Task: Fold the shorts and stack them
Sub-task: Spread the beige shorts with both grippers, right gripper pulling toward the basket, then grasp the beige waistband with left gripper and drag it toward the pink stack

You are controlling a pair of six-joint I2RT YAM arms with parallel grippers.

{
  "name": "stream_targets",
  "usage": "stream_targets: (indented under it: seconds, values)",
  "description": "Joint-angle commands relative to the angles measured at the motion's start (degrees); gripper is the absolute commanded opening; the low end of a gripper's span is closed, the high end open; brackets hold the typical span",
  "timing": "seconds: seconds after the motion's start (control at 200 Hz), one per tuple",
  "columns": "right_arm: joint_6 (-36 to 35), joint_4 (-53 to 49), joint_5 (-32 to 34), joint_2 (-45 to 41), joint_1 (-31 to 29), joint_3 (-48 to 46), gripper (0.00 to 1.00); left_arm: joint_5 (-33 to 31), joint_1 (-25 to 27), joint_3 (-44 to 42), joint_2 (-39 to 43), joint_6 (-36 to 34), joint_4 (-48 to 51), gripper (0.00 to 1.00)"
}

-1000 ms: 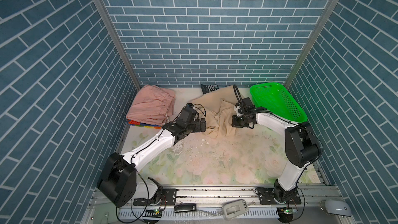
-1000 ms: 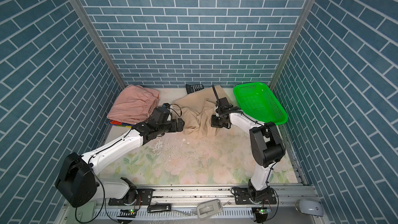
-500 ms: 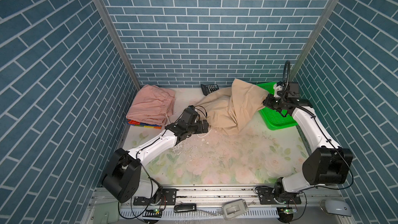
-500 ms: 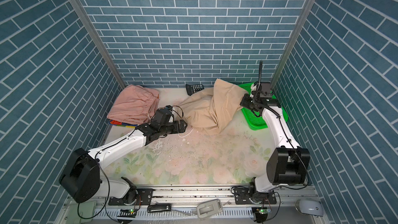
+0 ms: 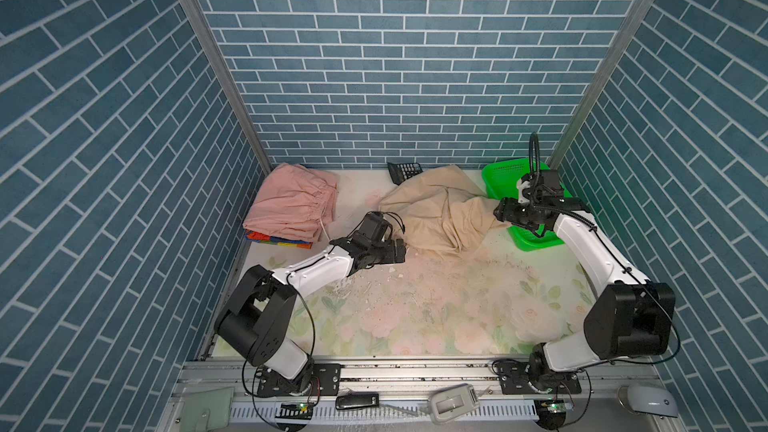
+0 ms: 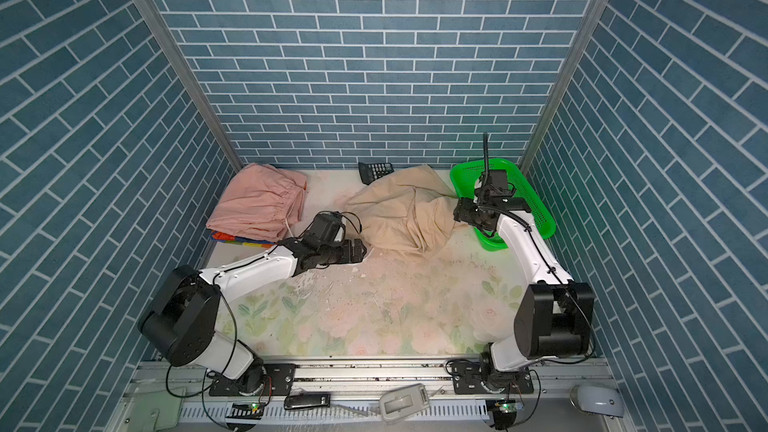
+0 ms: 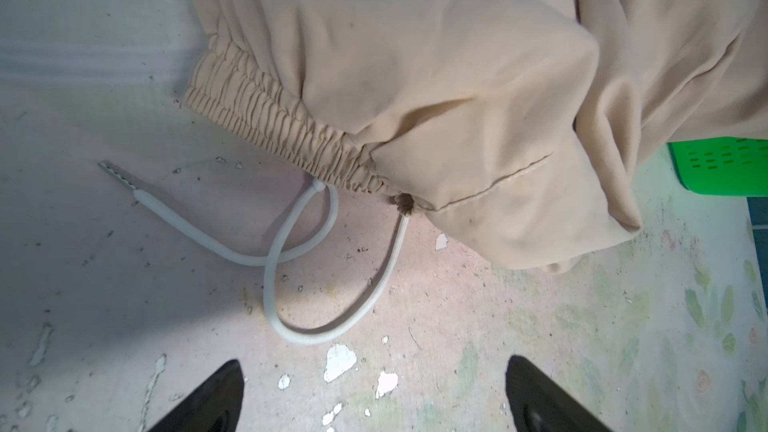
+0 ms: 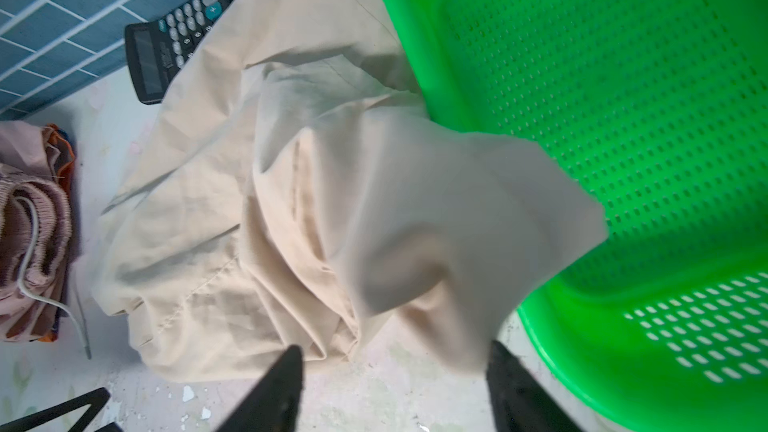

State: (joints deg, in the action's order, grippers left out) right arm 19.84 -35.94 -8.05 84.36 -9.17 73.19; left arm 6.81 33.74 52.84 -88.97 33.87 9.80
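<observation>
The beige shorts [image 5: 432,209] lie crumpled at the back middle of the table, one flap draped toward the green basket. In the left wrist view their gathered waistband [image 7: 270,122] and white drawstring [image 7: 291,251] lie just ahead of my left gripper [image 7: 376,369], which is open and empty over the mat. My right gripper [image 8: 395,361] is open too; a blurred fold of the beige shorts [image 8: 415,222] hangs just ahead of it, brushing one finger. The pink shorts [image 5: 291,205] sit folded on the rainbow-striped shorts [image 5: 270,239] at the back left.
A green mesh basket [image 5: 536,238] stands at the back right, under the right wrist. A black calculator [image 5: 405,170] leans at the back wall, partly under the beige cloth. Brick-patterned walls close in three sides. White flakes [image 7: 338,361] dot the floral mat.
My right gripper pulled a flap of the beige shorts up and right toward the basket, then opened; the cloth is dropping. The left gripper stayed open and came down a little.
</observation>
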Motion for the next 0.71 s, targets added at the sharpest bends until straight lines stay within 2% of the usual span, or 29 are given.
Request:
stream_targets:
  seconds: [0.0, 0.155, 0.345, 0.535, 0.61, 0.7]
  values:
    - [-3.8, -1.3, 4.4, -3.0, -5.0, -3.1, 0.99, -0.5, -1.7, 2.5, -0.6, -0.5, 0.6, 1.00]
    - [-1.7, 2.2, 3.9, -3.1, -8.4, -8.5, 0.99, 0.8, -6.5, 4.3, -3.1, 0.0, -0.6, 1.00]
    - [-0.9, 3.7, 3.4, -2.1, -10.5, -9.7, 0.99, 8.3, -13.7, 6.8, -10.0, 1.9, -6.0, 1.00]
    - [-1.1, 3.9, 1.2, -2.2, -10.5, -9.6, 0.99, 13.3, -15.9, 10.7, -16.8, 3.0, -9.3, 1.00]
    - [-1.0, 4.2, 0.7, -2.3, -10.5, -9.6, 0.99, 15.1, -16.8, 11.1, -19.2, 4.7, -11.9, 0.92]
    - [-0.8, 4.8, 0.1, -2.4, -10.6, -9.8, 0.99, 18.2, -18.0, 11.9, -22.7, 6.9, -15.5, 0.76]
